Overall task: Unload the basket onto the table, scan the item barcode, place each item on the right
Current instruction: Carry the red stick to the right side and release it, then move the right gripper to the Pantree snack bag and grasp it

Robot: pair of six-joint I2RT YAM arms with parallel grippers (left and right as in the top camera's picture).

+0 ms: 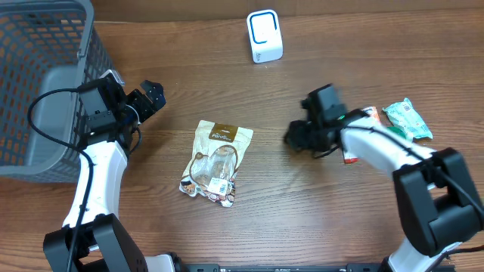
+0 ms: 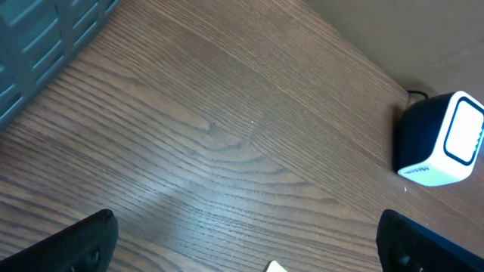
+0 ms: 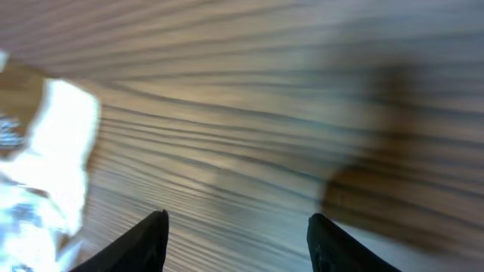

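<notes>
A pouch [image 1: 215,162] with a brown top and a clear window lies flat in the middle of the table. It appears as a blurred white and brown shape [image 3: 45,151] at the left edge of the right wrist view. The white barcode scanner [image 1: 265,36] stands at the far edge, and the left wrist view shows it [image 2: 442,140] ahead to the right. My left gripper [image 1: 150,97] is open left of the pouch, and its wrist view [image 2: 246,223] shows only bare wood between the fingers. My right gripper [image 1: 296,136] is open to the right of the pouch and holds nothing [image 3: 238,223].
A grey mesh basket [image 1: 45,83] fills the far left corner, right behind the left arm. A green packet [image 1: 407,119] and an orange and white packet [image 1: 352,155] lie at the right, partly under the right arm.
</notes>
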